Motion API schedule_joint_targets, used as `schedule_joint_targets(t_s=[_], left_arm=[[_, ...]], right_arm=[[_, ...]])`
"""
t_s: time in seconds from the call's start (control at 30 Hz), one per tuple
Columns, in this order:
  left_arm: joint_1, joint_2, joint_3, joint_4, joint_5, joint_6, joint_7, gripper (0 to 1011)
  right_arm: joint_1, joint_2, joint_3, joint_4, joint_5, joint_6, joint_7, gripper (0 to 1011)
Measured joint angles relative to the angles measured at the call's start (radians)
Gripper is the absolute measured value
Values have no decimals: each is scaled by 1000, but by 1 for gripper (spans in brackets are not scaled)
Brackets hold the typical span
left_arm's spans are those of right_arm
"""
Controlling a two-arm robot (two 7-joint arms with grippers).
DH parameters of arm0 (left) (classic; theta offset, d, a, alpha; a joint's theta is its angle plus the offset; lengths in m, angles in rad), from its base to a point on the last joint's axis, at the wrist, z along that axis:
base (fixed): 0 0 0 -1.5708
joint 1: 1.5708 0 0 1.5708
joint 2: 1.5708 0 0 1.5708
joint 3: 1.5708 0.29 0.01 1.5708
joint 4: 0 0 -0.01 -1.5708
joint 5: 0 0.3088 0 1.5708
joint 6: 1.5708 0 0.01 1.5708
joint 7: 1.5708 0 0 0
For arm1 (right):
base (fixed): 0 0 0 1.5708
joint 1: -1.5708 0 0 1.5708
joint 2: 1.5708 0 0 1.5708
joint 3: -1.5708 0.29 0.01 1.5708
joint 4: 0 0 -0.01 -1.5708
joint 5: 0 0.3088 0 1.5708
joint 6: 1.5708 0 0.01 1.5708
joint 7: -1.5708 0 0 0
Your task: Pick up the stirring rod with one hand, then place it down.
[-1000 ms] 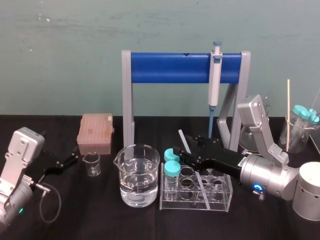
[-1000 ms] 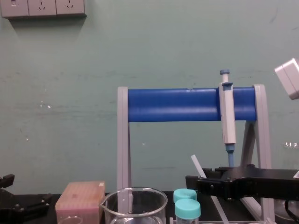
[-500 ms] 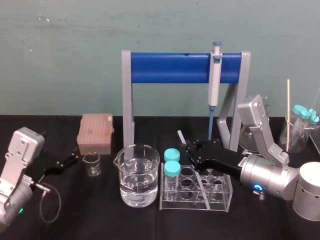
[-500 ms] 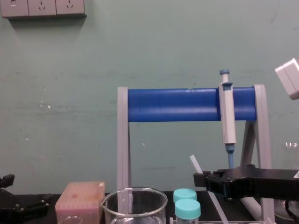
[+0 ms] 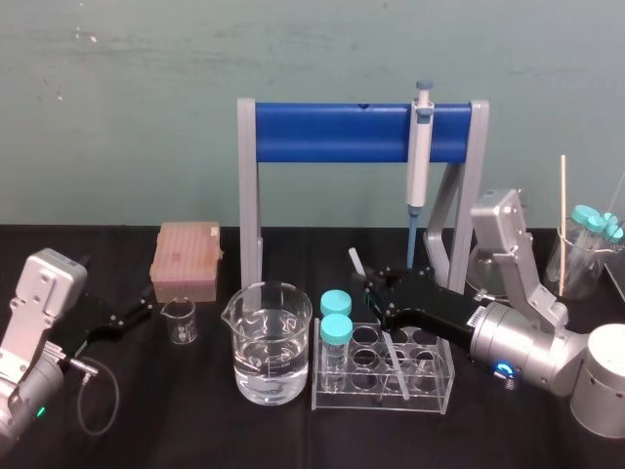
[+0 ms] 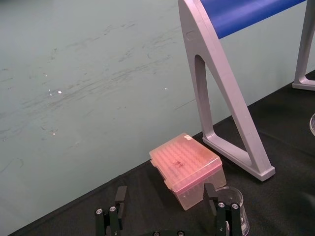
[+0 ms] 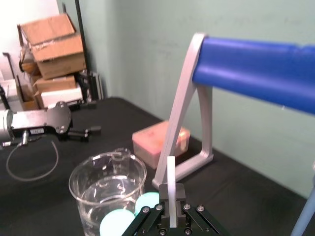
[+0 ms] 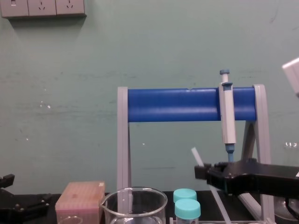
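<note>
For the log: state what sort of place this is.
Probably a lab bench: a pipette hangs on a blue stand, a beaker holds clear liquid, and capped tubes sit in a clear rack. The right gripper holds the stirring rod, tilted, by the rack.

The stirring rod (image 5: pixel 395 360), thin, straight and translucent white, is held tilted over the clear tube rack (image 5: pixel 444 379), its upper end leaned to the left. It is clamped below that end by the black right gripper (image 5: pixel 375 291).
</note>
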Motion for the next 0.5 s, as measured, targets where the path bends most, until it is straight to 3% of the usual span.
schedule_joint_targets(t_s=[0.1,0.3,0.5], left_arm=[[0,0,0,0,0,0,0,1000],[0,0,0,0,0,0,0,1000],[0,0,0,0,0,0,0,1000]], right_arm=[[-17,-6,15,-7,-6,-47,-3,70],[-86,-29,79,-33,24,-206,12,70],[-136,-39,128,-74,45,-287,22,70]])
